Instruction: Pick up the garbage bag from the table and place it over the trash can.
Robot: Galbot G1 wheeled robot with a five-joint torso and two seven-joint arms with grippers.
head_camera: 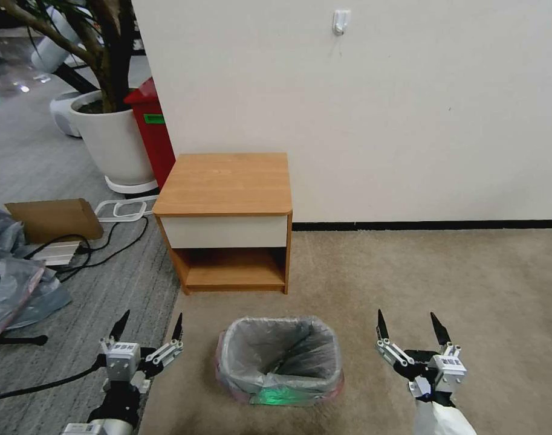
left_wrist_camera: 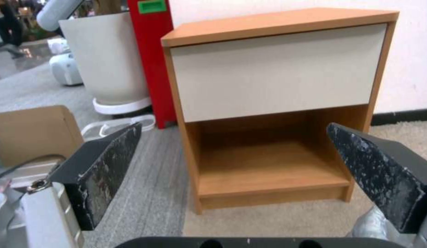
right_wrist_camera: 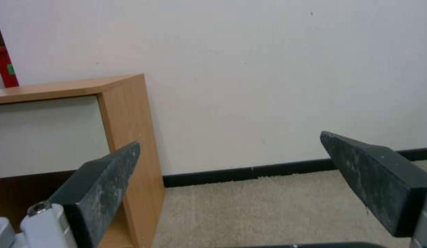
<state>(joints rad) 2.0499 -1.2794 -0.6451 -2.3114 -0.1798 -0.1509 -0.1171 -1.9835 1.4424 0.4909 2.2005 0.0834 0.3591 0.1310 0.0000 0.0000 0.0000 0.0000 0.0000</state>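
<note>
The garbage bag, crinkled grey plastic with a pinkish rim, lines the trash can on the beige carpet and drapes down its outside; the bin's walls are hidden beneath the plastic. Behind it stands the table, its wooden top bare, also seen in the left wrist view and the right wrist view. My left gripper hovers open to the left of the bin, holding nothing. To the bin's right my right gripper is open too, its fingers wide apart.
A rumpled heap of grey and pink plastic lies at the far left beside a cardboard box and black cables. A red bin and a white plant pot stand left of the table. Open carpet lies to the right.
</note>
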